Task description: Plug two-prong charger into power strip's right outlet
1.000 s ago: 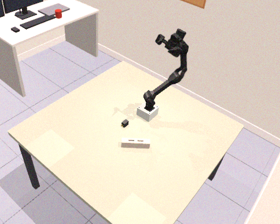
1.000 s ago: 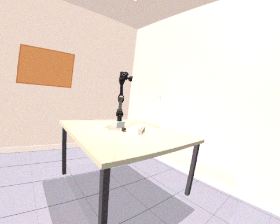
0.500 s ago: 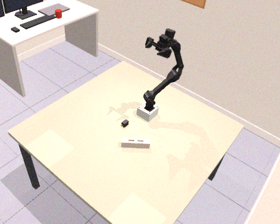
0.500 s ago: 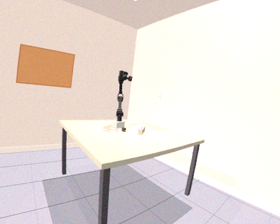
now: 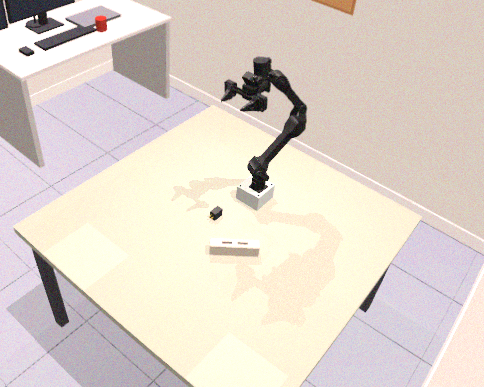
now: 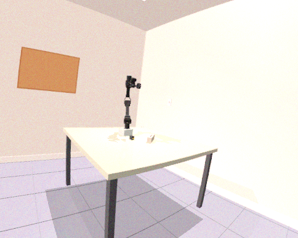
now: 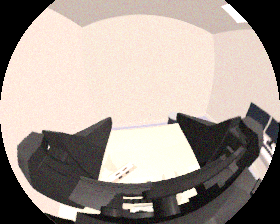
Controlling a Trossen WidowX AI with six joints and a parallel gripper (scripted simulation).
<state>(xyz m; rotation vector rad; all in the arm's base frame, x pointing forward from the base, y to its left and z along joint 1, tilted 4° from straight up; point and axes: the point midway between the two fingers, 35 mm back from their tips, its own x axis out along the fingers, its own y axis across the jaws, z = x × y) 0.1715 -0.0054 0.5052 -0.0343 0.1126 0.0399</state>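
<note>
The black two-prong charger (image 5: 216,213) (image 6: 132,138) lies on the table, its brass prongs toward the lower left in the top view. The white power strip (image 5: 234,250) (image 6: 150,139) (image 7: 124,171) lies on the table to the right of and below the charger in the top view, with two dark outlets on its top. My gripper (image 5: 232,105) (image 7: 145,117) is wide open and empty, high above the table and well away from both things. The charger cannot be made out in the wrist view.
The arm's pale base block (image 5: 255,196) (image 6: 125,132) stands on the table (image 5: 149,283) (image 6: 113,162) behind the charger and strip. A white desk (image 5: 134,18) with monitors, a keyboard and a red mug (image 5: 101,23) stands apart at the upper left of the top view.
</note>
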